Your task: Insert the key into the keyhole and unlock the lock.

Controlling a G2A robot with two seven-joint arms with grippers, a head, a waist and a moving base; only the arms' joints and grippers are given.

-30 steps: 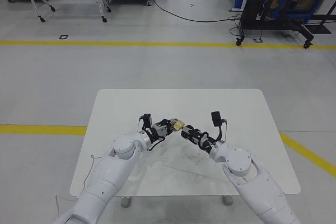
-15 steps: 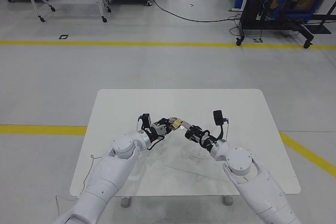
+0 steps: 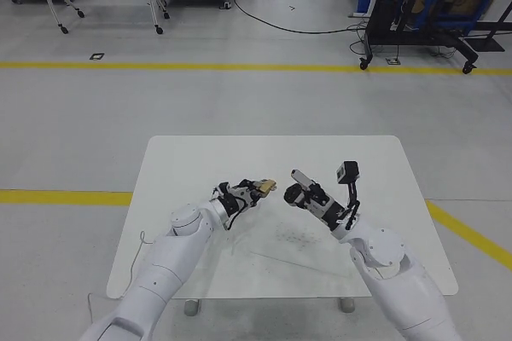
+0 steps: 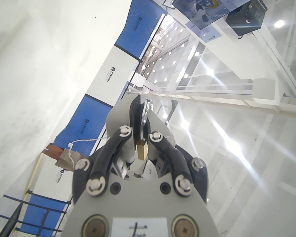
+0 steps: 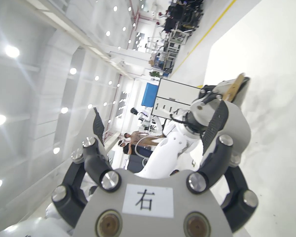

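My left gripper [image 3: 256, 187] hangs over the middle of the white table [image 3: 367, 162], shut on a small brass padlock [image 3: 266, 184]. In the left wrist view the lock's brass edge [image 4: 143, 151] sits between the fingers [image 4: 160, 131]. A silver metal part [image 4: 146, 110] reaches past the tips, and I cannot tell whether it is shackle or key. My right gripper [image 3: 293, 187] is a short way to the right of the lock, open, with nothing between its fingers [image 5: 213, 127]. From the right wrist view the padlock [image 5: 234, 87] juts out of the left gripper.
Bare tabletop lies on all sides of both grippers; its far edge [image 3: 273, 137] and right edge [image 3: 427, 213] are well away. Yellow floor lines [image 3: 60, 197] run past the table.
My right gripper has let go at the lock, opened, and drawn back to the right and upward. The left gripper keeps the padlock in nearly the same place, turned slightly.
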